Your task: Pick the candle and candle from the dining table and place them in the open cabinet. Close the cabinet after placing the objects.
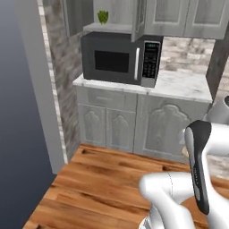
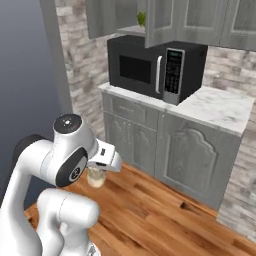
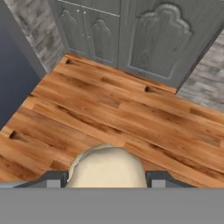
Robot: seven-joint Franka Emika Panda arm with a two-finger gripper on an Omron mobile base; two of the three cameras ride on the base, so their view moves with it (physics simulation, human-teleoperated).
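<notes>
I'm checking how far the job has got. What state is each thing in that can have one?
claw: shut on the cream candle
cream candle: held, off the wooden floor
wall cabinet: door open, a green thing on its shelf
microwave: door shut
base cabinets: doors shut

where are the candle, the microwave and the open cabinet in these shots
candle [image 3: 106, 168]: hand view, its rounded cream top between the finger tips.
microwave [image 1: 112, 61]: left base view, its dark door window.
cabinet [image 1: 107, 27]: left base view, front edge of its pale shelf.
</notes>
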